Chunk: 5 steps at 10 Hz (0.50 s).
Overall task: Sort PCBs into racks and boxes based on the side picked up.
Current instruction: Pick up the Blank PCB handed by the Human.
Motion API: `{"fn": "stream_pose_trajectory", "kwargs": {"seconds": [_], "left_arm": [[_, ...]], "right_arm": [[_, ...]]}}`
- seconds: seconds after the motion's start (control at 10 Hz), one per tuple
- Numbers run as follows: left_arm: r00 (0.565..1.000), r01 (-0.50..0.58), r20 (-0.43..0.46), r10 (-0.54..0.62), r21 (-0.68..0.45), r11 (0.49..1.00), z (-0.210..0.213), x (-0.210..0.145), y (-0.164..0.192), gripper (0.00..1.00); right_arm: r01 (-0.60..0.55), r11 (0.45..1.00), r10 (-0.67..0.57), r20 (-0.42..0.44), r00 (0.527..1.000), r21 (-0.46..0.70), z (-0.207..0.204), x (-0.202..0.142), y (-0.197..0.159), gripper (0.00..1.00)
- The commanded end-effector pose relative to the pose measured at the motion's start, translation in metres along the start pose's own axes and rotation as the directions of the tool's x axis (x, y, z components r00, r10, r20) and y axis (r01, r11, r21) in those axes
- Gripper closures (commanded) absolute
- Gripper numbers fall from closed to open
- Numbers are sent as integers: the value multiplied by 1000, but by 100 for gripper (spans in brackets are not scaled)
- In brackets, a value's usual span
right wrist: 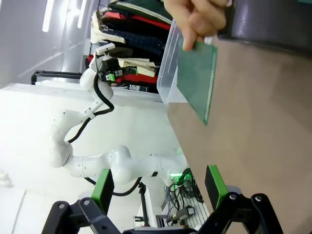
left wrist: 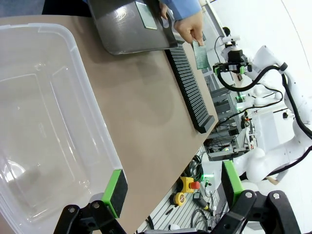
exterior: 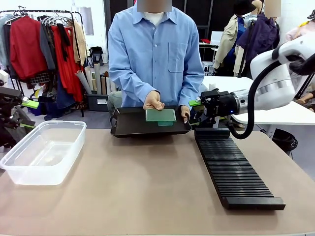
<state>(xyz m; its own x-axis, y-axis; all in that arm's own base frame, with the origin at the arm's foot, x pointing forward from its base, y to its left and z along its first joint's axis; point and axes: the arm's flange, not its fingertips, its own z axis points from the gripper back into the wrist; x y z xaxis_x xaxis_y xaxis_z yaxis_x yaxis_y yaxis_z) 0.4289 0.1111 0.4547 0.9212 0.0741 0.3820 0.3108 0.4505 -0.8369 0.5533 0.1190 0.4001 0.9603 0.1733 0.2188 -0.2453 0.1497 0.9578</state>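
Note:
The person holds a black tray [exterior: 129,124] at the far edge, with two green PCBs [exterior: 160,115] lying on it. The person's other hand holds another PCB [right wrist: 197,80] upright by its top edge, in front of my right gripper [right wrist: 159,187]. That gripper is open, its fingers apart from the board, and it hovers beside the tray's right end [exterior: 195,112]. The long black slotted rack [exterior: 234,167] lies below it. My left gripper [left wrist: 173,187] is open and empty by the clear plastic tub [left wrist: 92,107], at the table's left [exterior: 28,114].
The tub [exterior: 49,124] has nothing inside it. Bare tabletop [exterior: 142,182] lies between tub and rack. The tray [left wrist: 126,29], the rack [left wrist: 187,83] and the hand-held PCB [left wrist: 200,53] appear far off in the left wrist view. Clothes racks stand behind the person.

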Motion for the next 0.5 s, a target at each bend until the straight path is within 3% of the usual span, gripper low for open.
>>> {"fn": "stream_pose_trajectory", "kwargs": {"seconds": [0.0, 0.4], "left_arm": [[1000, -11, 2, 11, 5, 1000, 1, 1, -2, 0], [1000, -11, 2, 11, 5, 1000, 1, 1, -2, 0]], "right_arm": [[-26, 999, 24, 83, 996, 22, -8, 24, -10, 0], [16, 999, -20, 107, 994, 39, -13, 50, -35, 0]]}}
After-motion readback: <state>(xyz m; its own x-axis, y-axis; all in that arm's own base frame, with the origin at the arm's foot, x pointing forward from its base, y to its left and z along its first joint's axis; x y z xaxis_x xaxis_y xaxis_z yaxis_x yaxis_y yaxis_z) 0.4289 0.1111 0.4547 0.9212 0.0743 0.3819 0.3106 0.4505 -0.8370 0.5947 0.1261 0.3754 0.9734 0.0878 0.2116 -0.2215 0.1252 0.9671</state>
